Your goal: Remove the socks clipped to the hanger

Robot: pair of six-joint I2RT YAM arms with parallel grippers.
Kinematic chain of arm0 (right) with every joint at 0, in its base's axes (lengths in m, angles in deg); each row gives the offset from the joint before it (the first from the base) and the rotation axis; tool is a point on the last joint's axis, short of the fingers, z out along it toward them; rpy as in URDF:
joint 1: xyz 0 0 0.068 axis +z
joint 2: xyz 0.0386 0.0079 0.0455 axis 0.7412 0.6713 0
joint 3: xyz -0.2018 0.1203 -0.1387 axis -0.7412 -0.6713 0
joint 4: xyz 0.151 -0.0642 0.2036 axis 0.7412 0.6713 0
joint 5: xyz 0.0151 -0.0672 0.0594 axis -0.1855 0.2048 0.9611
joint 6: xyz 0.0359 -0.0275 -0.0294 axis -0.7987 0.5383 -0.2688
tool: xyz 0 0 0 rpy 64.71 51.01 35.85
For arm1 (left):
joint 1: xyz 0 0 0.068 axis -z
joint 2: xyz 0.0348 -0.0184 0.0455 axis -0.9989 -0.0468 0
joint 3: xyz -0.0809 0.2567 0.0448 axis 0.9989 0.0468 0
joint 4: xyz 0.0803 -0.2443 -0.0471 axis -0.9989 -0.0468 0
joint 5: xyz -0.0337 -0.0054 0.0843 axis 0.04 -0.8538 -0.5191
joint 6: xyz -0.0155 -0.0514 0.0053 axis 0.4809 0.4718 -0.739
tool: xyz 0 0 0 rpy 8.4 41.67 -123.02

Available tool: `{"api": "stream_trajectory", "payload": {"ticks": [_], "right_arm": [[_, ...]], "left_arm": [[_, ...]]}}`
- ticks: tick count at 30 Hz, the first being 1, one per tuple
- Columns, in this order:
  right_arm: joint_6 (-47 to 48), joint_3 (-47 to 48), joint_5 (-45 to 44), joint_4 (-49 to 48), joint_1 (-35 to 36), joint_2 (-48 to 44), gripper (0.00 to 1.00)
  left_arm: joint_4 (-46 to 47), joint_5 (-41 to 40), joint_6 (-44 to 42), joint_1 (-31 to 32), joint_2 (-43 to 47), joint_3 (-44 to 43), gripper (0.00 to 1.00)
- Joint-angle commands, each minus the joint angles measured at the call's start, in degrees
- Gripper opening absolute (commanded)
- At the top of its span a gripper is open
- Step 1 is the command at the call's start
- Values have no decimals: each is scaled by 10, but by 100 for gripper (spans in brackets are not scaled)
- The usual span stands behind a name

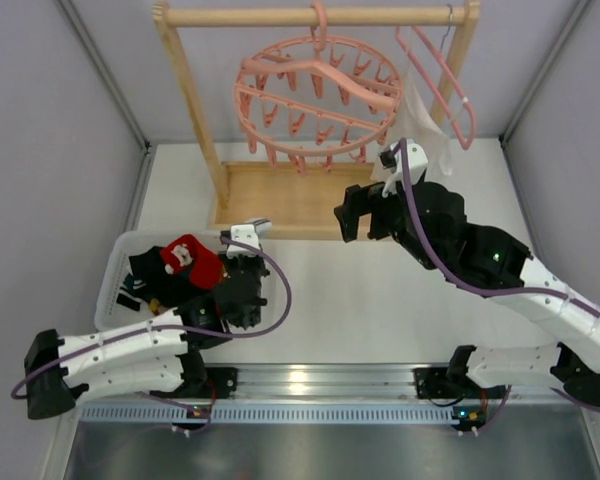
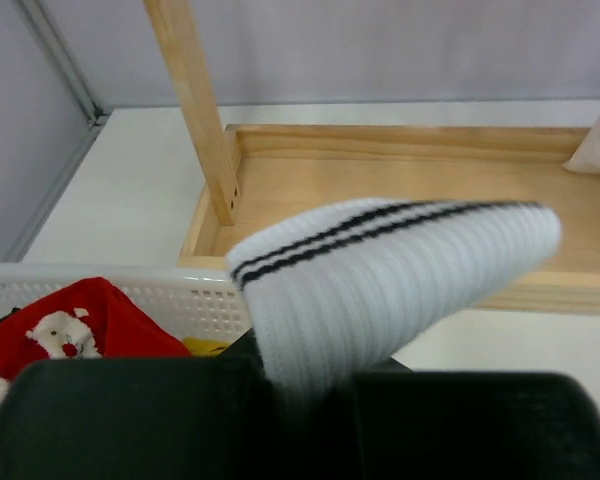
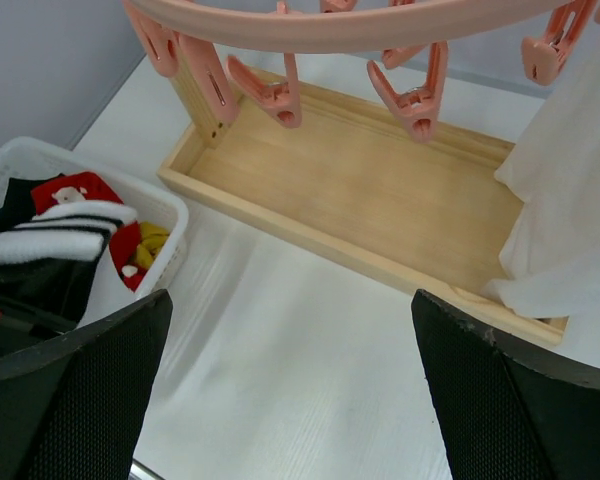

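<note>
Left gripper: at the right rim of the white basket, fingers clamped on a white sock with black cuff stripes. The sock stands up out of the fingers, with its free end leaning away from the basket.

Basket contents:
- A red sock with white marks lies on top, toward the basket's right side.
- A black sock lies left of the red one.
- A yellow item is tucked under the red sock against the right wall; what it is cannot be made out.

Right gripper: well to the right of the basket and above the table, fingers spread wide with nothing between them.

Wooden tray: beyond the basket and to its right. The rack's upright post stands in the tray corner nearest the basket. A white cloth bag hangs over the tray end farthest from the basket; whether they touch cannot be told.

Round pink drying hanger: farther from the basket than the tray, above it. It is hooked on the wooden rail, with its clips dangling.
</note>
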Motion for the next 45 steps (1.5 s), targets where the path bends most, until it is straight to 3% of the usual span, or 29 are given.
{"api": "stream_trajectory", "payload": {"ticks": [1,3,4,8,9,11,15,26,29,31,32,33,37,38,45], "right_arm": [[-4,-3,6,-27,2,-21,99],[-3,-7,3,-26,3,-25,99],[-4,-9,2,-27,2,-27,99],[-7,-16,5,-32,2,-32,99],[-7,-18,5,-31,2,-34,99],[-8,-20,7,-30,3,-34,99],[-7,-28,7,-30,3,-41,100],[-6,-46,12,-35,3,-55,100],[-2,-50,18,-37,3,-64,99],[0,-57,18,-37,3,-71,100],[1,-63,18,-37,3,-78,99],[4,-70,18,-40,3,-86,99],[10,-83,11,-43,3,-105,100],[10,-85,10,-43,3,-108,99],[18,-100,-10,-37,3,-120,99]], "left_arm": [[-177,17,183,-18,50,-35,0],[-331,5,231,-19,55,-77,0],[-379,1,295,-19,55,-91,0],[-543,103,388,-50,42,-150,0],[-576,129,397,-86,38,-154,0],[-601,184,402,-155,35,-158,0],[-610,224,384,-234,36,-149,0],[-608,277,338,-331,-94,-179,0],[-607,292,342,-344,-119,-175,9],[-608,295,345,-352,-140,-175,23],[-608,300,344,-352,-145,-176,33],[-608,302,347,-352,-140,-174,60],[-612,303,350,-352,-93,-172,80],[-614,306,346,-352,-81,-175,98],[-643,352,296,-352,13,-233,98]]}}
